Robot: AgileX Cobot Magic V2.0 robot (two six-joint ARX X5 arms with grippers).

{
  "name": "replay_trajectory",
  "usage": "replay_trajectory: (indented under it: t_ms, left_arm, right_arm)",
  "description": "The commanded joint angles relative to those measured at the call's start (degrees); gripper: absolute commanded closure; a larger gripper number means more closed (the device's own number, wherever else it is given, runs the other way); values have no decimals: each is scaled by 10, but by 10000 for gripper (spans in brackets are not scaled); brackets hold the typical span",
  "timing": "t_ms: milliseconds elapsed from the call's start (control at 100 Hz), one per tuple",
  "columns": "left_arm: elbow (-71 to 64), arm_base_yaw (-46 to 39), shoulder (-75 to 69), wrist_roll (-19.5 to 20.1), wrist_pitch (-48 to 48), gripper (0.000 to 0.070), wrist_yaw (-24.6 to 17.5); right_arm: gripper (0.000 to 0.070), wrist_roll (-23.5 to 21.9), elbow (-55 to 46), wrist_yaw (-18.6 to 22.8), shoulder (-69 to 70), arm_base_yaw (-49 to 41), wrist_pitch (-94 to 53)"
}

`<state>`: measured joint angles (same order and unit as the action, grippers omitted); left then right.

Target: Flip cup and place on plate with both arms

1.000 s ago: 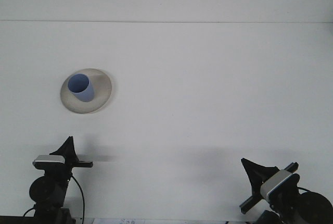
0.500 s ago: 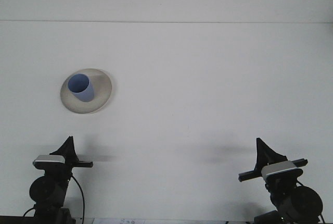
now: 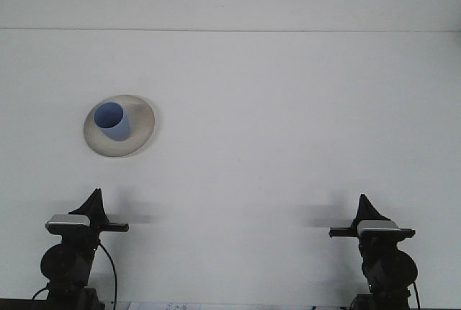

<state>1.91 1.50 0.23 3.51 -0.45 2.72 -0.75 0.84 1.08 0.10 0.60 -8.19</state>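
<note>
While the left gripper (image 3: pixel 94 200) sits exactly where it was a second ago, at the near edge of the table (image 3: pixel 288 122) and well short of the plate (image 3: pixel 140 133), the right gripper (image 3: pixel 364 205) is the thing that has changed. A second ago it lay tilted over toward the right corner; now it has swung upright and its tip has moved a little away from the plate's side, ending square and level, a near mirror of its partner. Both show only a dark pointed tip from this angle, so I cannot tell whether either is wide or narrow; neither holds anything.

Farther out, and well apart from both arms, the plate lies to the left of the table's middle, directly beyond the left gripper. The blue cup (image 3: pixel 112 121) stands on it, toward its left part, mouth up and open to the camera, and it has not shifted across the three pictures.

To my eye, that reads as a finished job: cup turned right way up, resting on the plate, both arms drawn back to a parked pose, with nothing left but to stay clear.
</note>
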Motion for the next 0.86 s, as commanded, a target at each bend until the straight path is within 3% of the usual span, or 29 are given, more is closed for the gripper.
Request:
replay_trajectory:
  t_ms: [0,850]
  left_arm:
    - [-11,-1,-1,-1,6,685,0]
    - [-11,-1,-1,-1,5,685,0]
  right_arm:
    - [693,-11,-1,-2,0,1,9]
    - [693,-27,-1,4,0,1,26]
